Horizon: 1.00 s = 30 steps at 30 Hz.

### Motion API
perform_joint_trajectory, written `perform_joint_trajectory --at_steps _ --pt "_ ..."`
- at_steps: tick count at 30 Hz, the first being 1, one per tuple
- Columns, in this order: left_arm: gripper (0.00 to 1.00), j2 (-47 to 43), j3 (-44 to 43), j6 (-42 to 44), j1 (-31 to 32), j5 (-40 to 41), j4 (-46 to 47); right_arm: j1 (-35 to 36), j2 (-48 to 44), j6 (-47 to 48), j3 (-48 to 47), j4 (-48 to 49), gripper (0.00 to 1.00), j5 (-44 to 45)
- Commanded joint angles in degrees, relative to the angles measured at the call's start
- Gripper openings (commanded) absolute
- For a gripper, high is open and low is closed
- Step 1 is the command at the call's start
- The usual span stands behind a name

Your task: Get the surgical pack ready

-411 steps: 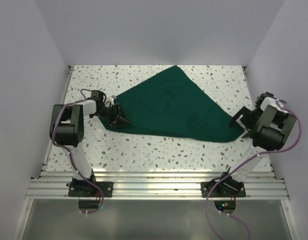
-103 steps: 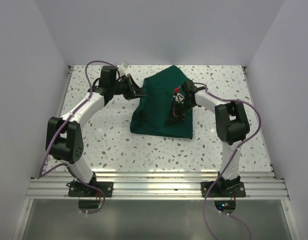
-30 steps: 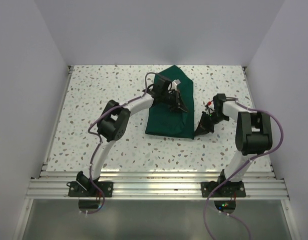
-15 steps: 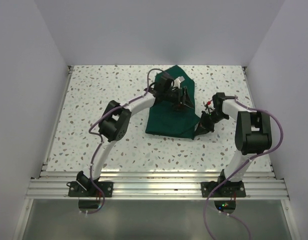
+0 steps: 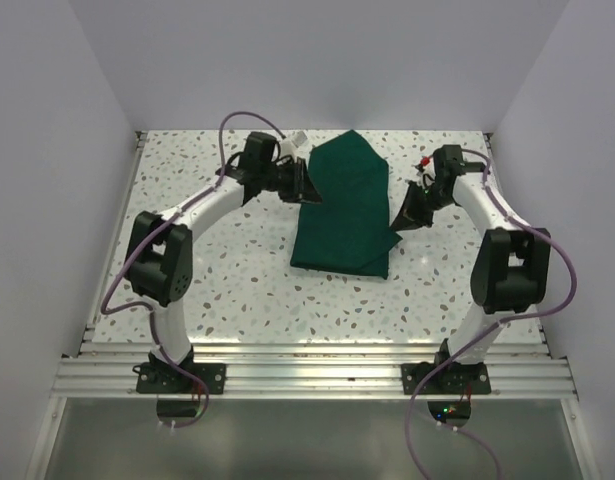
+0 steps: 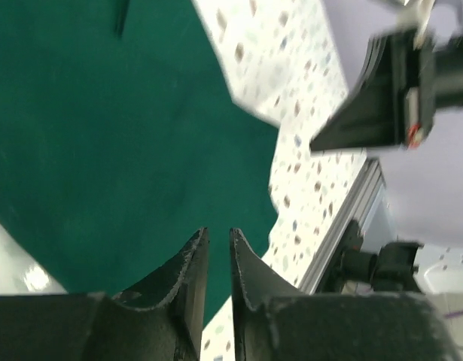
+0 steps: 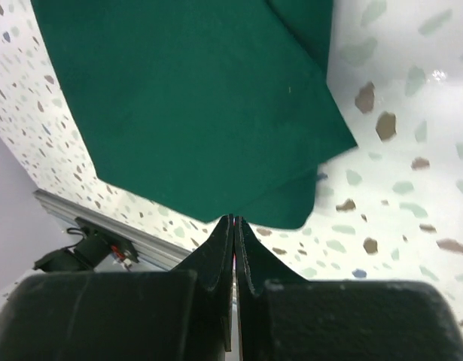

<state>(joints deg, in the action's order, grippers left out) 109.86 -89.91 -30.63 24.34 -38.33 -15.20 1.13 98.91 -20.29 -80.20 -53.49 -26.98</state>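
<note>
Flanking folded drape (image 5: 345,205), contents hidden

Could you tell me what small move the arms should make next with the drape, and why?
Probably the right gripper should tuck in the corner poking out at the folded green drape's right edge. The left gripper hangs at its left edge, and both look empty.

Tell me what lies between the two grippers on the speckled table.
In the top external view, the folded dark green cloth drape lies between the left gripper and the right gripper; nothing else shows there.
</note>
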Motion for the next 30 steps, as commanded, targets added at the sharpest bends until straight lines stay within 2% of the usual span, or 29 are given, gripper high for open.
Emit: perform_joint_trajectory --at_steps 1,5,13,17,30 --pt "0.2 -1.2 8.0 3.2 1.7 -3.9 -0.3 0.3 7.3 -2.6 -2.3 3.5 0.01 -3.9" --pt "0.16 -2.3 13.9 3.3 1.7 -7.2 2.4 0.2 11.1 -2.1 -5.9 3.0 0.01 -2.2" --pt "0.16 -3.7 17.7 5.1 1.7 -7.8 2.2 0.2 13.9 -1.3 -7.4 1.6 0.01 -0.8" --pt "0.15 -5.1 19.8 8.0 1.5 -2.9 -1.8 0.2 13.1 -1.3 -5.8 2.3 0.01 0.0" --pt "0.1 -7.0 26.2 9.3 -0.3 3.7 -5.5 -0.2 15.8 2.3 -2.5 2.0 0.01 6.9"
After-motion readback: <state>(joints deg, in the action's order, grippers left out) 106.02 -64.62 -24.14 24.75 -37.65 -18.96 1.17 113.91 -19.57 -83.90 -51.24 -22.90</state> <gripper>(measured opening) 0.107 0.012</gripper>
